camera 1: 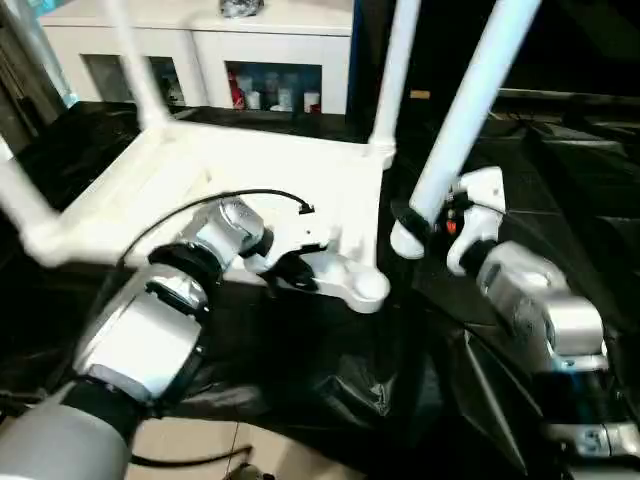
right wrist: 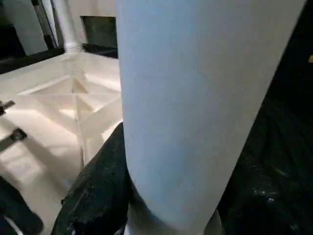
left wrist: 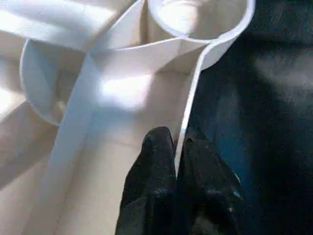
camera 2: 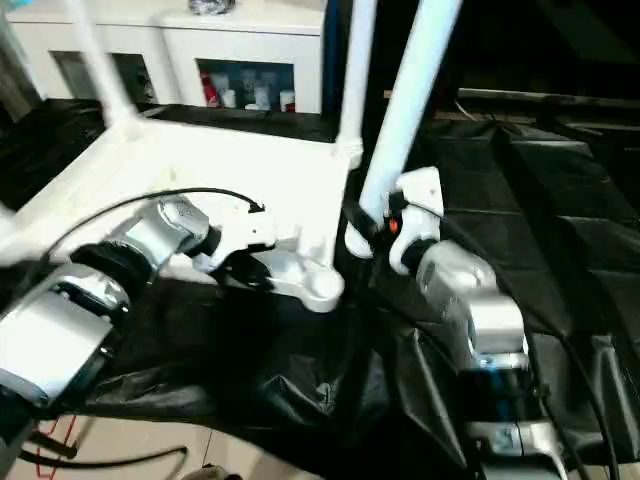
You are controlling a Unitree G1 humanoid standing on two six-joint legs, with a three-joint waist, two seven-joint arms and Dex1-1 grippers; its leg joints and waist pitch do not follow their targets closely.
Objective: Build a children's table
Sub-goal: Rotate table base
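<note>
The white table top [camera 1: 250, 175] lies upside down on the black-covered surface [camera 2: 560, 230], with legs already standing in three of its corners. The landmark is the empty round socket [camera 1: 365, 288] at the corner nearest the robot.

Just left of that socket, the left pincer [left wrist: 182, 147] is clamped on the thin side wall [left wrist: 191, 105] of the top, one black finger inside the wall and one outside, steadying that corner.

Just right of the socket, and apart from it, hangs the foot [camera 1: 406, 240] of the loose fourth leg [camera 1: 462, 110]. The right pincer [camera 1: 422, 222] is clamped on the leg near this lower end. The leg's long axis runs steeply up from the foot, leaning away from the socket towards the robot's right.

So the leg's foot lies beside the socket, not over it. The left arm is the nearer one, and I judge the next move must carry the foot leftward over the socket and bring the leg upright before pressing it in.
</note>
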